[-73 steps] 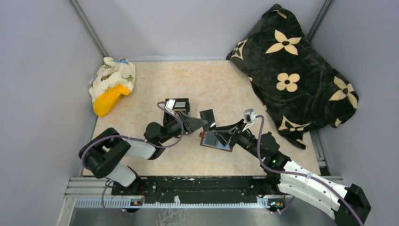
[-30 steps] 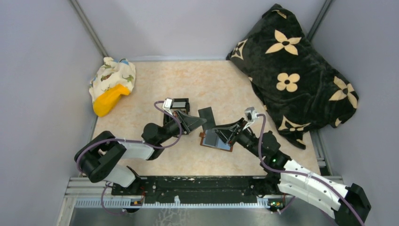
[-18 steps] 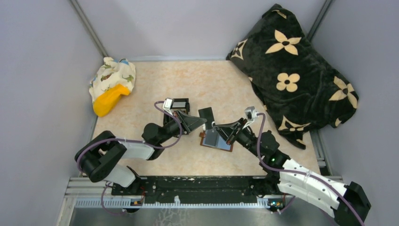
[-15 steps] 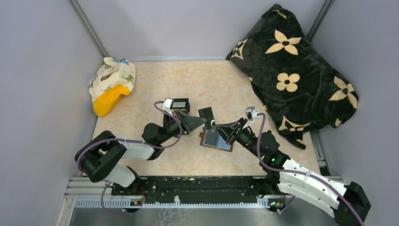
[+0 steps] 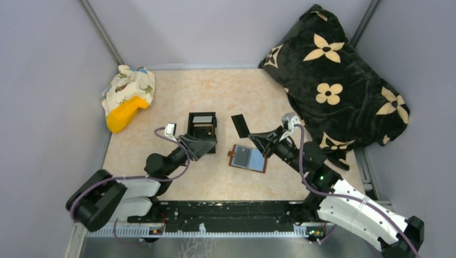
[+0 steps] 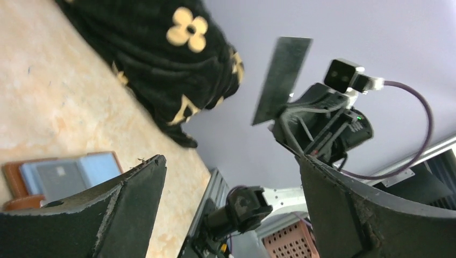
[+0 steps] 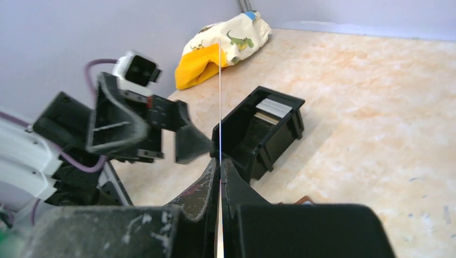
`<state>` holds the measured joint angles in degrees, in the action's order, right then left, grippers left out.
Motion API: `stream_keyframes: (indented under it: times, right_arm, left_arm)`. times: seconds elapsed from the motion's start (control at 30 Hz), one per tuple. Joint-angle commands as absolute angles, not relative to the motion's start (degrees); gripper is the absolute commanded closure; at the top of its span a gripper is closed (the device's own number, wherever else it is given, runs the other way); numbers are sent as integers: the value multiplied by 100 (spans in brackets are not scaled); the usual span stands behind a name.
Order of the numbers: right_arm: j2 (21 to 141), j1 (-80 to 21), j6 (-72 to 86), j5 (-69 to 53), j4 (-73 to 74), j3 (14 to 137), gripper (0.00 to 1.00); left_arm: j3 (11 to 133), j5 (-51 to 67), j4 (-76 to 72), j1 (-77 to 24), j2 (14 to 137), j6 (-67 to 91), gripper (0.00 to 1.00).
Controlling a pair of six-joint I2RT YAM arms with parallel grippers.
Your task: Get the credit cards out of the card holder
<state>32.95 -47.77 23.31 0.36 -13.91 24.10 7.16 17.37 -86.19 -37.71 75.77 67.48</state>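
The card holder (image 5: 248,159) is laid open on the bench (image 5: 226,91). One dark card (image 5: 240,125) is grasped in the clenched right jaws, held up just beyond the holder — the left jaws are spread wide, empty, to its left. Another card seems lodged inside, so the removal is judged partly done.

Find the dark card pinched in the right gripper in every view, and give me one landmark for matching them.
Top external: card at centre, just beyond the card holder.
Left wrist: card upper middle, tilted.
Right wrist: card edge-on, a thin vertical line at centre.
Landmark: open left gripper, in all three.
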Motion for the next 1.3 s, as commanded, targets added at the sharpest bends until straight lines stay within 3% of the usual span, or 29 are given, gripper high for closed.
stream_keyframes:
  times: [0.0, 0.17, 0.37, 0.57, 0.77, 0.97, 1.27]
  right_arm:
    - [3912, -4381, 1190, -883, -842, 3350, 100]
    - [5492, -4001, -242, -2458, 363, 4736, 100]
    - [7356, -3904, -1718, -3721, 1819, 6608, 100]
    - [8993, -3917, -2826, -4679, 3200, 8506, 100]
    - [10599, -4127, -3445, -4398, 4467, 10049, 100]
    - [11211, -4391, -3297, -3480, 4330, 10386, 100]
    - [11757, -4563, -3223, -3161, 4252, 10825, 100]
  left_arm:
    - [458, 1619, -8206, -3505, 6027, 6238, 1]
    - [915, 1142, -4585, -3484, 3641, 5111, 1]
    - [1644, 438, -2209, -3472, 2247, 4099, 1]
    - [1840, 176, -1364, -3472, 1808, 3831, 1]
    - [1942, -199, -762, -3472, 1463, 3603, 1]
    - [2026, -737, -241, -3472, 1202, 3596, 1]
    - [2097, -722, -57, -3477, 1139, 3506, 1]
